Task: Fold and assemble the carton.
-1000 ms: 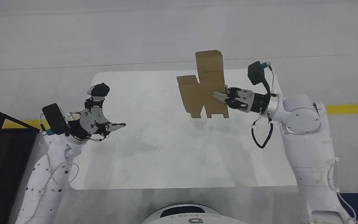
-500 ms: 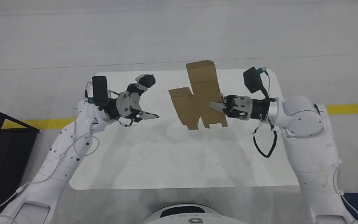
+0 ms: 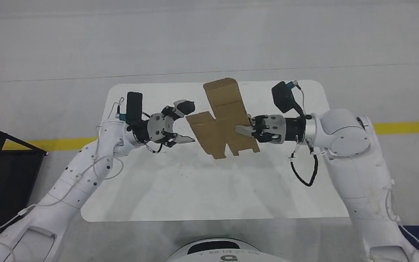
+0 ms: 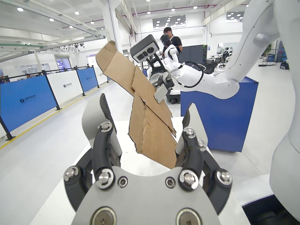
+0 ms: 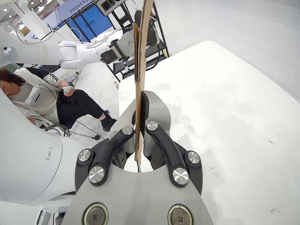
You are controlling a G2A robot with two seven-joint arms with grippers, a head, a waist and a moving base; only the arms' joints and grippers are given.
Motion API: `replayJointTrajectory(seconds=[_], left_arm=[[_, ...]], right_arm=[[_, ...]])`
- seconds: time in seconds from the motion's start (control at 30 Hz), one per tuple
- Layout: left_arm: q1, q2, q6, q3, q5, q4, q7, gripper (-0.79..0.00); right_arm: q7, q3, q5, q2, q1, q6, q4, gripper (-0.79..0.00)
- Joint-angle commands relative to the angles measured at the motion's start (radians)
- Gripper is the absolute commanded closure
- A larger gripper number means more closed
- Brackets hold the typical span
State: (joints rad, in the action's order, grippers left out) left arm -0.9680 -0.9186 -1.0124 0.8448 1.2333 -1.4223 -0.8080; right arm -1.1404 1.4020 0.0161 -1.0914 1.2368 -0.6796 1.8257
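The carton [image 3: 222, 121] is a brown blank, largely flat and not yet opened. It is held tilted in the air over the far middle of the table [image 3: 163, 190] and does not rest on it. The right gripper [image 3: 243, 129] is clamped on its right edge, with fingers pressed to both faces. The left gripper [image 3: 185, 122] sits at the carton's left edge with its fingers spread wide and a corner of the board between them. I cannot tell whether either finger touches it.

The step in hand looks like taking a second grip so the blank can be opened. To do it well, the left fingers should close on one panel only, beside a crease rather than across it, with the board square between the pads — a skewed bite would twist it against the right grip. The right gripper should hold firm while the left closes.
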Motion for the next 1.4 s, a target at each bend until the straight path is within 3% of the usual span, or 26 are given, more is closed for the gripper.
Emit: replayJointTrajectory(seconds=[0.0, 0.07, 0.33, 0.4, 0.7, 0.73, 0.77, 0.8, 0.9, 1.03, 1.17, 1.37], left_arm=[[0.027, 0.005, 0.000, -0.038, 0.005, 0.020, 0.000, -0.579], [0.045, 0.009, 0.000, -0.067, 0.004, 0.026, 0.000, -0.388], [0.087, 0.025, 0.000, -0.140, -0.046, 0.030, 0.000, -0.145], [0.093, 0.029, 0.000, -0.153, -0.058, 0.034, 0.000, 0.000], [0.138, 0.045, 0.000, -0.238, -0.068, 0.085, 0.000, 0.000], [0.142, 0.046, 0.000, -0.247, -0.080, 0.094, 0.000, 0.000], [0.147, 0.047, 0.000, -0.255, -0.096, 0.098, 0.000, 0.000], [0.151, 0.048, 0.000, -0.261, -0.110, 0.103, 0.000, 0.000], [0.157, 0.051, 0.000, -0.280, -0.159, 0.123, 0.000, 0.000], [0.165, 0.053, 0.000, -0.323, -0.230, 0.147, 0.000, 0.000], [0.197, 0.057, 0.000, -0.383, -0.247, 0.169, 0.000, 0.000], [0.239, 0.060, 0.000, -0.457, -0.303, 0.206, 0.000, 0.000]], right_arm=[[0.001, -0.006, -0.004, 0.004, -0.002, -0.001, 0.000, 0.000], [0.002, -0.009, -0.007, 0.007, -0.004, -0.002, -0.001, 0.000], [0.006, -0.038, 0.003, 0.016, -0.023, 0.012, -0.013, 0.000], [0.011, -0.042, 0.009, 0.018, -0.027, 0.015, -0.014, 0.000], [0.044, -0.047, 0.038, 0.029, -0.027, 0.000, -0.004, 0.000], [0.050, -0.045, 0.045, 0.031, -0.025, -0.003, -0.001, -0.203], [0.056, -0.044, 0.054, 0.032, -0.024, -0.006, 0.002, -0.671], [0.066, -0.041, 0.064, 0.033, -0.022, -0.006, 0.005, -0.785], [0.109, -0.017, 0.108, 0.037, -0.010, -0.002, 0.018, -0.785], [0.184, 0.037, 0.324, 0.045, 0.035, 0.022, 0.095, -0.785], [0.241, 0.008, 0.418, 0.045, 0.072, 0.000, 0.150, -0.785], [0.215, -0.080, 0.498, 0.046, 0.050, -0.014, 0.167, -0.785]])
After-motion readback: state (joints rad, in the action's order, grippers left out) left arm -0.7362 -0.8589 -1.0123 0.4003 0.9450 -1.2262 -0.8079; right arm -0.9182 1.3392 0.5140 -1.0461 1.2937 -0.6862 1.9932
